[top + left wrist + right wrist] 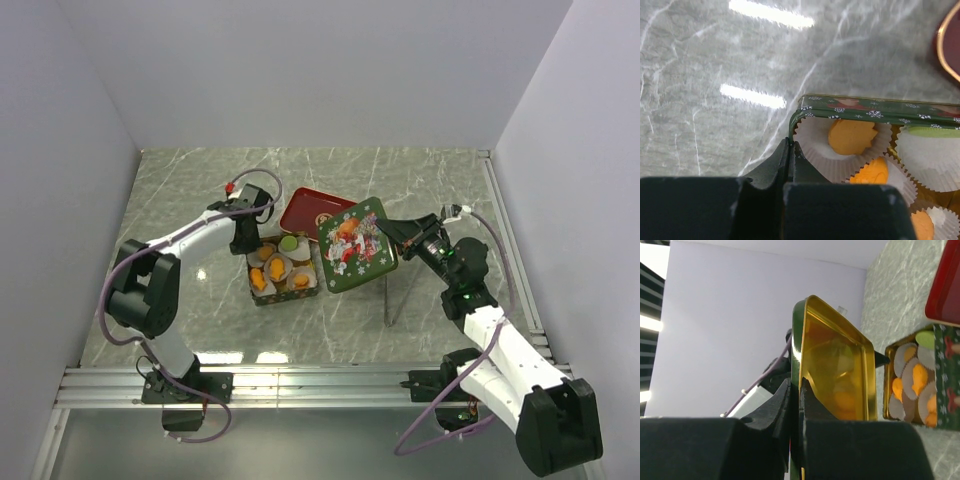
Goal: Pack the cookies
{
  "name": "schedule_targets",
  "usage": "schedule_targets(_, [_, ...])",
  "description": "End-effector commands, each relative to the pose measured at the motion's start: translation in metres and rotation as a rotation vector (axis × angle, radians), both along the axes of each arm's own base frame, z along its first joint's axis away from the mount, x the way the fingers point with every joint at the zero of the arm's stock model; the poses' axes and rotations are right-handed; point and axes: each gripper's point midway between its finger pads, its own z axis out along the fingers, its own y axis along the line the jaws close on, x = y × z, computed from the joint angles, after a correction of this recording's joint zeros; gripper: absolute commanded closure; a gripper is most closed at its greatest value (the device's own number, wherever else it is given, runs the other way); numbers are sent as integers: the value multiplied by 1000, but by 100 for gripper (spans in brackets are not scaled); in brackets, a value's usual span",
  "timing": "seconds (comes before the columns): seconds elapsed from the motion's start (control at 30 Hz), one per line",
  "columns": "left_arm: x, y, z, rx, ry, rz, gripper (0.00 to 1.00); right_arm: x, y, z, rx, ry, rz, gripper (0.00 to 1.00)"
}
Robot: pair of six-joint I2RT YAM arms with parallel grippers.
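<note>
The left gripper [790,146] pinches the wall of the tin [875,111], left of the table's [420,180] middle, with the cookies [852,136] inside in paper cups [812,139]. The right gripper [796,386] clamps the tilted lid [837,370] by its rim.

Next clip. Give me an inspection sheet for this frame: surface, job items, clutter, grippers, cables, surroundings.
Surface: grey marbled table, glossy, with light reflections; no spills seen.
Job's things: cookies sit in white paper cups inside the open green tin; they are mostly orange, one is green. The Christmas lid is off and tilted beside the tin.
Clutter: red tray behind the tin.
Grippers: left gripper has its jaws shut on the tin's rim; right gripper has its jaws shut on the lid's edge.
Cables: purple cables loop off both arms, clear of the tin.
Surroundings: plain pale walls on three sides; metal rail at the near edge.
</note>
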Motion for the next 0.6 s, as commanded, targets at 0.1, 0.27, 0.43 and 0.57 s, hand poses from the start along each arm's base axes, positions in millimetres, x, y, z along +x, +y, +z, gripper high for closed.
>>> schedule_targets(0.1, [9,2,-16,-75,47,104,99,7,7,32,2,-101,28,100])
schedule_targets(0.27, [12,-15,-16,-168,31,83,98,15,15,32,17,-101,55,100])
schedule_targets(0.43, [4,-16,-6,-208,-1,77,62,20,31,26,67,-93,96,100])
schedule_targets(0.57, [5,-12,15,-212,-65,78,1,21,52,22,124,-94,158,100])
